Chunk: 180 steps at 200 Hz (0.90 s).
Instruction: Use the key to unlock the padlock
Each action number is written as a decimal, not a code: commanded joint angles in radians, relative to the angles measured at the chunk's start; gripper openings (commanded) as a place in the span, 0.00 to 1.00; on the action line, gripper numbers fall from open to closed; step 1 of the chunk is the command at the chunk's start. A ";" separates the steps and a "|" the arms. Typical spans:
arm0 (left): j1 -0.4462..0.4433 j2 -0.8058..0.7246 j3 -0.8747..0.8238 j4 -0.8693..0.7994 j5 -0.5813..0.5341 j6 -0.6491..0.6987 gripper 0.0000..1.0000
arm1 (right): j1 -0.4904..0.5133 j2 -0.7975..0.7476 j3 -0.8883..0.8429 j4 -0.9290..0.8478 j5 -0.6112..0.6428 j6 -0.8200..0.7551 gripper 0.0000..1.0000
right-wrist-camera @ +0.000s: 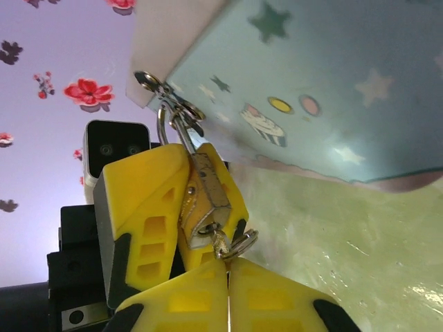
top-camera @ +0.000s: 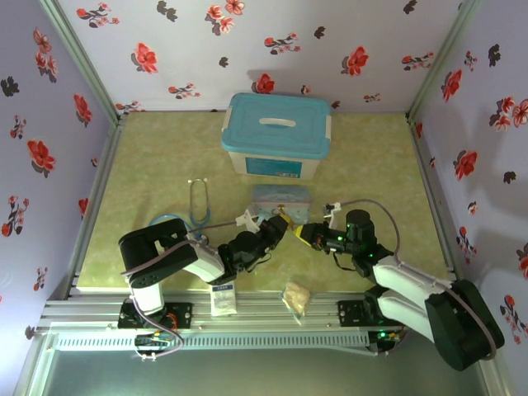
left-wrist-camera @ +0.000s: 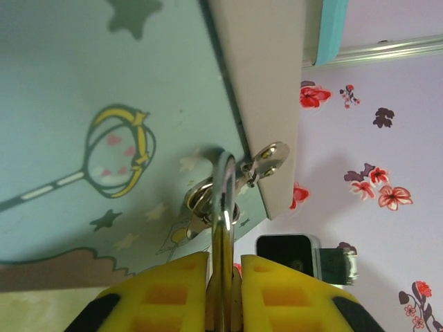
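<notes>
right gripper [right-wrist-camera: 228, 277]: jaws pinched shut on the key [right-wrist-camera: 220, 241], which is set against the base of the padlock [right-wrist-camera: 205, 197]. left gripper [left-wrist-camera: 223, 266]: jaws clamped on the padlock, held just in front of the pale blue tin [top-camera: 280, 199]. lidded box [top-camera: 276, 132]: seen beyond the tin.

Your left arm [top-camera: 165, 256] and right arm [top-camera: 412, 293] pair white links with black joint housings. A thin grey cable [top-camera: 363, 200] arcs at the right arm's 12 o'clock. The left gripper [left-wrist-camera: 223, 266] has yellow fingers [left-wrist-camera: 166, 290] with moulded square pockets, apparently black-based
</notes>
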 commanded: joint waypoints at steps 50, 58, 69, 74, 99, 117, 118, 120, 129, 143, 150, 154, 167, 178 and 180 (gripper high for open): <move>0.002 0.112 -0.018 0.050 -0.006 -0.112 0.00 | 0.190 -0.027 0.217 -0.627 0.505 -0.453 0.17; 0.000 0.115 -0.015 0.049 -0.003 -0.112 0.00 | 0.252 -0.023 0.237 -0.653 0.600 -0.498 0.17; 0.000 0.115 -0.017 0.049 -0.003 -0.107 0.00 | 0.333 -0.024 0.250 -0.670 0.734 -0.541 0.18; -0.001 0.115 -0.018 0.046 -0.004 -0.108 0.00 | 0.356 -0.024 0.250 -0.667 0.771 -0.553 0.18; 0.001 0.135 -0.029 0.047 -0.007 -0.138 0.00 | 0.422 -0.013 0.233 -0.618 0.848 -0.617 0.22; -0.002 0.148 -0.031 0.047 0.003 -0.152 0.00 | 0.490 -0.005 0.219 -0.575 0.915 -0.657 0.25; -0.001 0.148 -0.030 0.047 0.004 -0.153 0.00 | 0.494 -0.004 0.219 -0.573 0.921 -0.659 0.25; -0.002 0.149 -0.032 0.048 0.005 -0.155 0.00 | 0.500 -0.002 0.218 -0.571 0.931 -0.661 0.25; -0.003 0.149 -0.033 0.047 0.010 -0.161 0.00 | 0.522 0.013 0.224 -0.563 0.960 -0.673 0.28; -0.003 0.145 -0.038 0.044 0.016 -0.168 0.00 | 0.557 0.045 0.233 -0.552 0.986 -0.693 0.31; -0.003 0.143 -0.041 0.043 0.020 -0.174 0.00 | 0.583 0.067 0.240 -0.544 1.008 -0.702 0.33; -0.002 0.141 -0.043 0.043 0.020 -0.176 0.00 | 0.595 0.078 0.243 -0.538 1.016 -0.708 0.34; -0.004 0.137 -0.052 0.041 0.020 -0.178 0.00 | 0.618 0.132 0.260 -0.528 1.018 -0.724 0.36; -0.004 0.132 -0.060 0.033 0.020 -0.183 0.00 | 0.627 0.163 0.265 -0.509 1.019 -0.733 0.37; -0.003 0.130 -0.061 0.032 0.020 -0.184 0.00 | 0.629 0.167 0.264 -0.503 1.040 -0.734 0.37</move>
